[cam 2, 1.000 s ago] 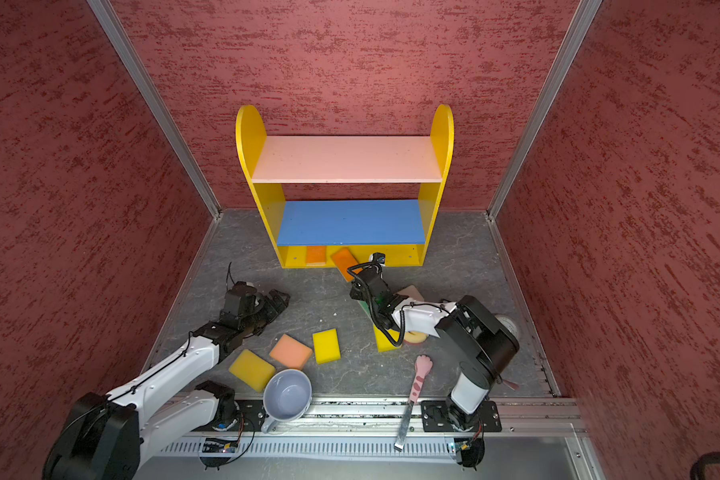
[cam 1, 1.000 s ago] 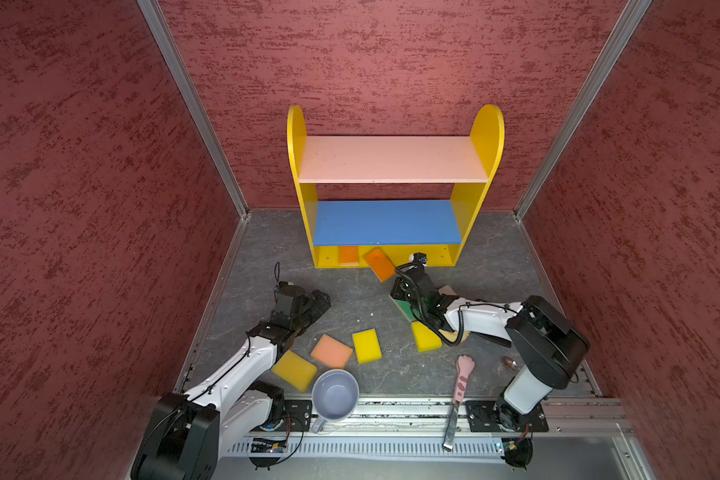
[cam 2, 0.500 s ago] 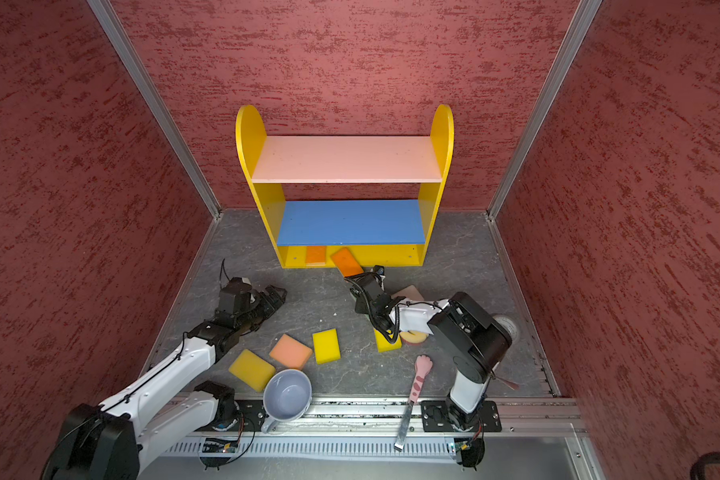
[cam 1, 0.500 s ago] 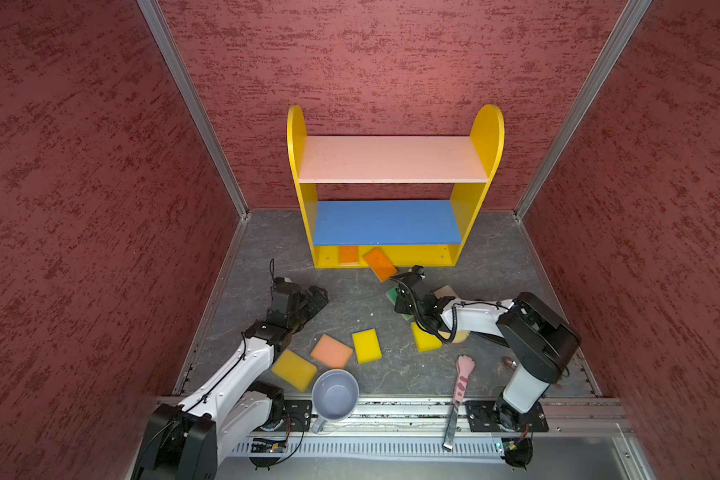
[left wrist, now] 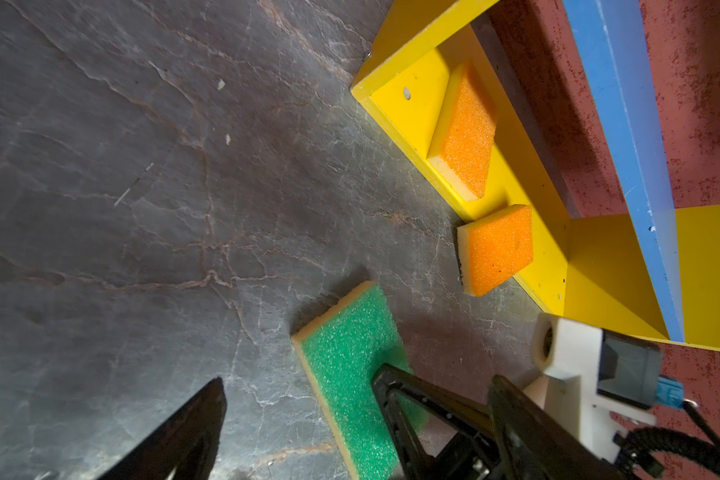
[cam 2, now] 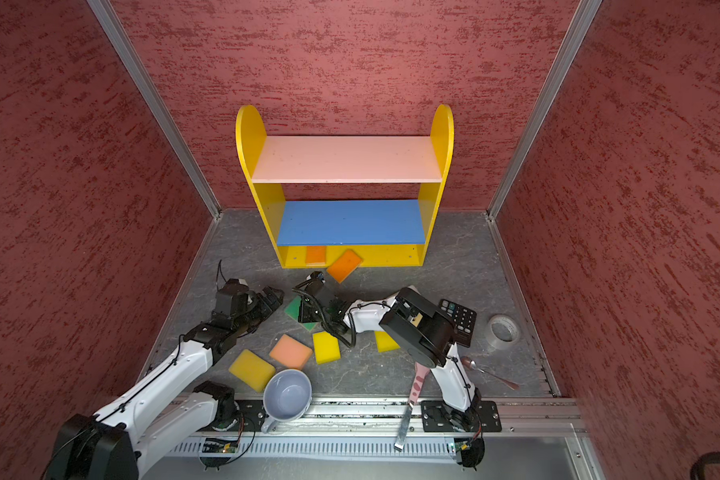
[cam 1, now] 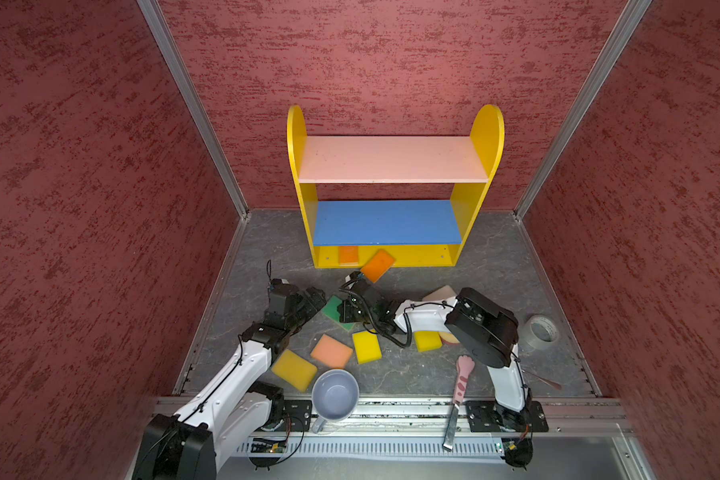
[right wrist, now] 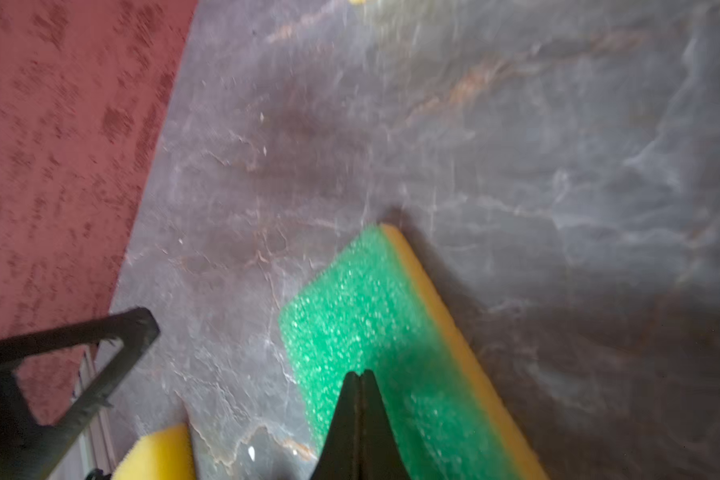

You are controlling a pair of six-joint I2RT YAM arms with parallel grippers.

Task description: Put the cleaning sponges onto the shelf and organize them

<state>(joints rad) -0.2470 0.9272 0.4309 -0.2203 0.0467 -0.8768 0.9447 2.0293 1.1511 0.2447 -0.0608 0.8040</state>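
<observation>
The shelf [cam 1: 391, 160] stands at the 12 o'clock end of the desk [cam 1: 495, 266], and its pink and blue boards carry nothing. On its yellow bottom board, toward 9 o'clock, a flat orange sponge [cam 1: 348, 254] lies fully on the board. Just at that one's 3 o'clock, a tilted orange sponge [left wrist: 497, 249] sits half on the board's front edge and half over the desk.

The green sponge [cam 1: 334, 308] lies near the middle of the desk with its green face up, at 7 o'clock of the tilted one. The left fingers [left wrist: 425, 411] come at it from 9 o'clock, spread wide and holding nothing. In the left wrist view one of the right fingers overlaps the green face, but I cannot tell whether it touches. The right fingers [right wrist: 350, 415] reach in from 3 o'clock, pressed together with nothing between them. Their tips are over the green face, and blur hides any contact.

Toward 6 o'clock a large yellow sponge [cam 1: 294, 370], a peach sponge [cam 1: 331, 351] and a small yellow sponge [cam 1: 366, 347] lie loose. Another yellow sponge [cam 1: 428, 340] lies partly under the right arm, and a pale pink sponge [cam 1: 439, 293] shows at that arm's 12 o'clock. A mug [cam 1: 335, 395] stands at the 6 o'clock edge, with a cat-paw tool [cam 1: 462, 374] at its 3 o'clock.
</observation>
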